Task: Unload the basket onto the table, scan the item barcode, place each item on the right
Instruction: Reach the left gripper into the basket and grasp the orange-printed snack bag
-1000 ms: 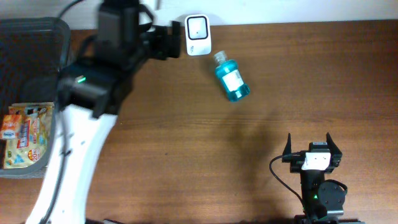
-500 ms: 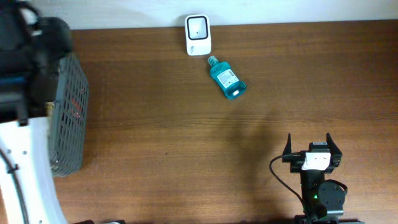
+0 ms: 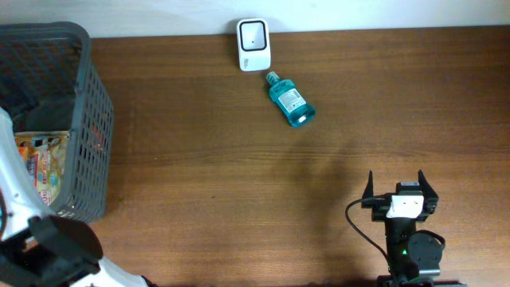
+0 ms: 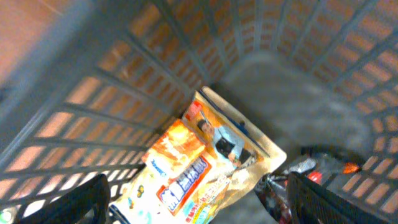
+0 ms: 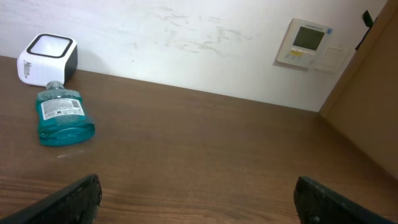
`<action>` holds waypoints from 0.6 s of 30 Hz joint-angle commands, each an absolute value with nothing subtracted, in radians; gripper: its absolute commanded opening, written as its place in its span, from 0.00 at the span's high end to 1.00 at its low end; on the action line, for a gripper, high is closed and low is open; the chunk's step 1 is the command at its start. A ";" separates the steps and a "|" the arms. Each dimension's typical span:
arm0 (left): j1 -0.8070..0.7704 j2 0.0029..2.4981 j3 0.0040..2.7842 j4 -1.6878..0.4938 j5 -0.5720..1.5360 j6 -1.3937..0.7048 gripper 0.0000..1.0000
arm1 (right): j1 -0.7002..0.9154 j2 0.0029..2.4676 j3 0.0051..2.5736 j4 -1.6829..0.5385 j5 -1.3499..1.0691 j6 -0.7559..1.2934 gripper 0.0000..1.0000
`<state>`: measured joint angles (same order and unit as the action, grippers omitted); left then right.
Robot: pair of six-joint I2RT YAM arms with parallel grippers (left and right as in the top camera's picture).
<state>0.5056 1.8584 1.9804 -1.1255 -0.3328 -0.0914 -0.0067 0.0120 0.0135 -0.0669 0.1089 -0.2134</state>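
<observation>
Blue mouthwash bottle (image 3: pixel 291 102) flat on its side — just beside the white scanner (image 3: pixel 254 45)

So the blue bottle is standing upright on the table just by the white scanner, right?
Not upright: the blue bottle is lying on its side on the table, cap toward the white scanner. The right wrist view shows it.

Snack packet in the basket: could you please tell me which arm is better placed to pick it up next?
Left, probably. The left claw hangs open over the basket with the snack packet right below; the right claw sits far across the table.
</observation>
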 commanded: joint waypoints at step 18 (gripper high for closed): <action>0.509 2.214 1.964 -1.386 -0.435 0.000 0.25 | -0.001 0.007 0.006 -0.071 0.125 -0.213 0.02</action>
